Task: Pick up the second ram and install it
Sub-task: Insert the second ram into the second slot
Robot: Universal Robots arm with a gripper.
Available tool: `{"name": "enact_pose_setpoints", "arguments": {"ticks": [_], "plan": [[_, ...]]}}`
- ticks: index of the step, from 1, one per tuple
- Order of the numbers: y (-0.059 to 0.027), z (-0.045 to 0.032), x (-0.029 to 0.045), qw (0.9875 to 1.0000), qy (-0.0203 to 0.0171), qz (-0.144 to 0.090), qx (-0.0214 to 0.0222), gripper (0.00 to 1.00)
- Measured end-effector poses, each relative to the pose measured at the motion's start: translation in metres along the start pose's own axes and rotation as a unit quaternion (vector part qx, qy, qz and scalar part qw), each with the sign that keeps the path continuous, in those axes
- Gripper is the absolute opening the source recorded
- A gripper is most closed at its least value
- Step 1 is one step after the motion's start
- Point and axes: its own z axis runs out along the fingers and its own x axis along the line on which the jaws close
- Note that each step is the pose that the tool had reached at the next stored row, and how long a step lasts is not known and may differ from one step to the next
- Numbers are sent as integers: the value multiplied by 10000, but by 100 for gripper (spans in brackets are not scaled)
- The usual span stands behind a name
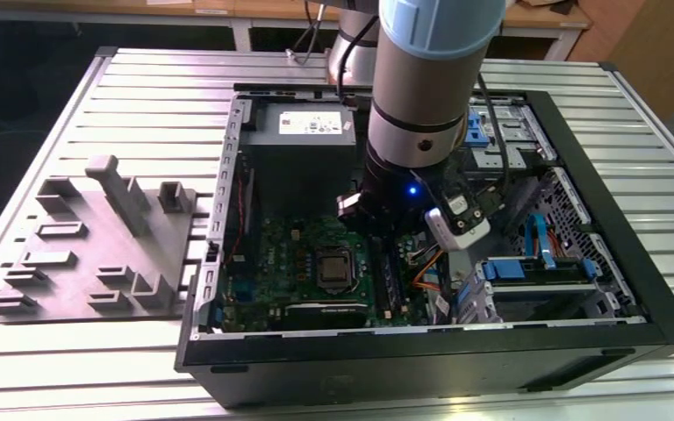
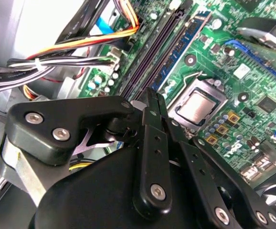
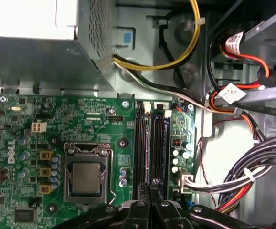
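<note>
Claw [image 3: 150, 187] vertical, low over memory slots [image 3: 141, 138]

1. Under the gripper [image 3: 150, 186]: memory slots [image 3: 142, 143] on the motherboard [image 3: 95, 119].
2. Just beside the gripper, on one side of the slots: processor socket [image 3: 86, 177].
3. On the other side: cable bundle [image 3: 257, 167].
4. Beyond the slots' far end: power supply box [image 3: 37, 62].
5. Around all this: computer case [image 1: 431, 351], on the table [image 1: 150, 88].
</note>
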Motion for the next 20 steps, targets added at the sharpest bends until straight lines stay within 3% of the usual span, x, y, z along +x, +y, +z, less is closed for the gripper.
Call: {"name": "enact_pose_setpoints", "arguments": {"ticks": [20], "plan": [[28, 50, 20, 10000, 0, 33, -31, 11]]}}
